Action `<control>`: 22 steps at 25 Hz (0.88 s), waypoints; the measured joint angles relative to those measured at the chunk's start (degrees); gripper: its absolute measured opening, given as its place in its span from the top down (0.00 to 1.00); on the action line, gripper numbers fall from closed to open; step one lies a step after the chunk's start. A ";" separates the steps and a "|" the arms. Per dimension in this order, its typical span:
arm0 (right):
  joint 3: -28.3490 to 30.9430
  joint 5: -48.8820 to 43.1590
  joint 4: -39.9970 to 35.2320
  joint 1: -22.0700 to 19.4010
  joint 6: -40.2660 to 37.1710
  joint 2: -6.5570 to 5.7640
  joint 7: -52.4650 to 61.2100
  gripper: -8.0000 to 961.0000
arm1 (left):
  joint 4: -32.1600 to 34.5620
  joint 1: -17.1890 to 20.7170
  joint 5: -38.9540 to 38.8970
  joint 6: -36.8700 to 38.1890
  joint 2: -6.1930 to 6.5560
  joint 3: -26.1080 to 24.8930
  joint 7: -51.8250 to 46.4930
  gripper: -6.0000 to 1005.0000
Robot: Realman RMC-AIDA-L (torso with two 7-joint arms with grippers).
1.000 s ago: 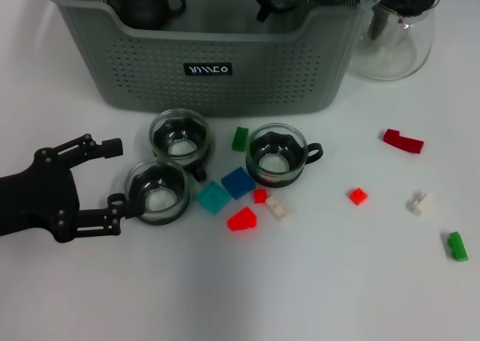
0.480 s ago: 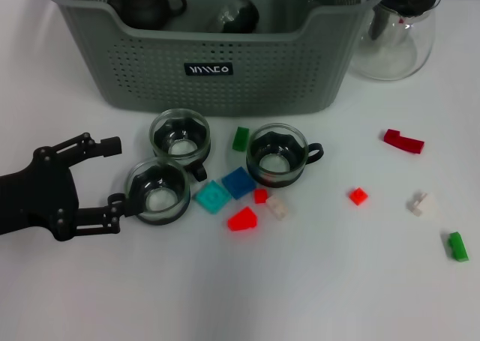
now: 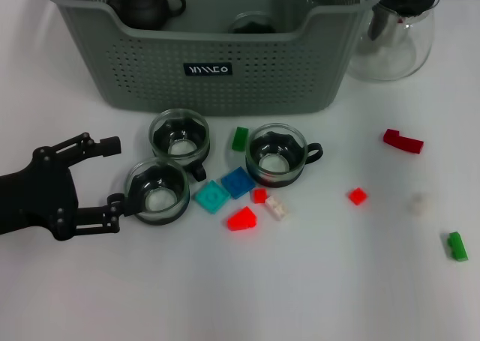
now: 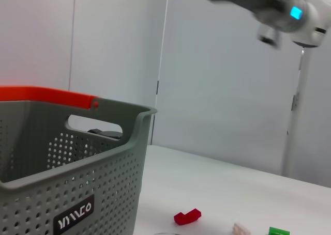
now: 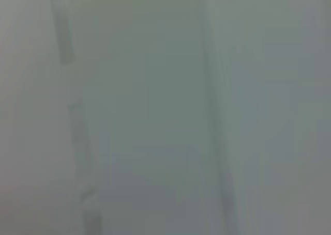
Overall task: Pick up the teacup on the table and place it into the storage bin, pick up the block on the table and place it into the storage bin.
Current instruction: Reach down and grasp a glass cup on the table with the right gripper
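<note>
Teacups [image 3: 157,192] wait on the counter [image 3: 300,281] before the storage bin [image 3: 210,49].
Left claw [image 3: 112,174] gapes wide beside the nearest cup; blocks [image 3: 241,219] lie scattered nearby.

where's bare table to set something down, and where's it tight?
Bare: the near strip of table below the cups, and the patch between the handled cup and the red bracket. Tight: the three cups and blocks below the storage bin; left gripper is open beside the near cup.
</note>
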 joint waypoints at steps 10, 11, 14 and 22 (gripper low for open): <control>-0.48 -35.57 -9.29 -2.96 -22.69 3.44 1.14 0.53 | 0.01 -0.02 0.03 -0.11 0.02 0.03 0.00 0.06; -5.66 -39.51 -9.30 -1.53 -21.15 3.50 4.26 0.53 | 0.01 0.03 0.04 -0.13 0.02 0.01 0.00 0.06; -10.50 -42.37 -9.27 0.29 -18.77 3.38 7.73 0.53 | 0.02 0.31 0.04 -0.13 0.00 -0.06 0.00 0.06; -23.58 -51.89 -6.95 10.78 -11.88 3.46 18.59 0.55 | 0.01 0.61 0.02 -0.11 0.00 -0.06 0.00 0.06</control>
